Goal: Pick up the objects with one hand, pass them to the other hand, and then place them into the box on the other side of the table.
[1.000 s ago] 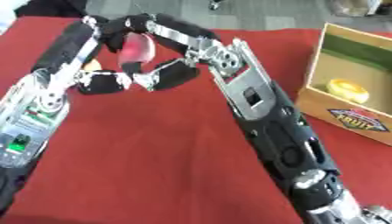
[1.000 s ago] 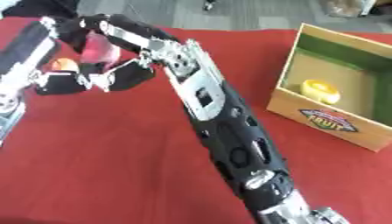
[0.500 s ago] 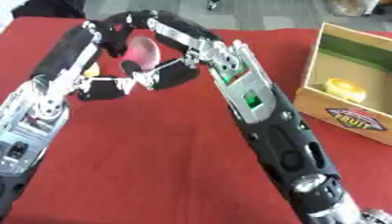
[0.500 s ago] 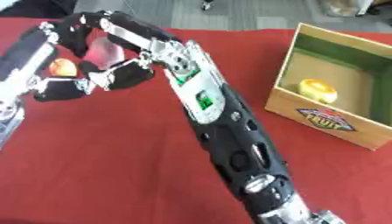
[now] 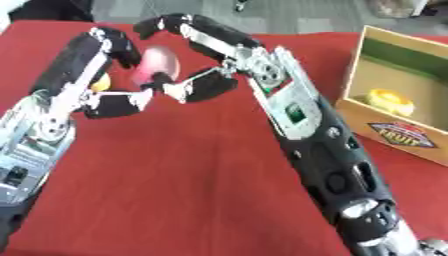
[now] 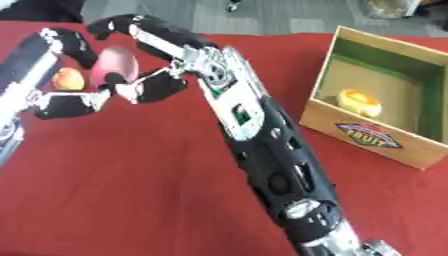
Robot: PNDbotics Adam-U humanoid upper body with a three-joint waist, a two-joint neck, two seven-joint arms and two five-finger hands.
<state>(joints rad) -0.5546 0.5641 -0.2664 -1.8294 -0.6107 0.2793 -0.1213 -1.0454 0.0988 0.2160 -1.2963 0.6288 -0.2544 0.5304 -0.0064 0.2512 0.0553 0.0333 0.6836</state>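
Over on the right side of the table [image 5: 175,190] sits an open cardboard box [image 6: 411,145] with a green lining and a fruit label on its front wall; inside it lies one yellow, ring-like thing [image 6: 360,101]. The pink object [image 6: 115,64] is up above the far left part of the red cloth, between both hands: the left hand [image 5: 122,97] has its fingers curled round it from below and behind, and the right hand [image 5: 197,82] reaches its open fingers around it from the other side. Just behind the left arm an orange fruit [image 6: 66,78] rests on the cloth. The middle of the table lies open between arms and box; grey floor shows beyond the far edge.
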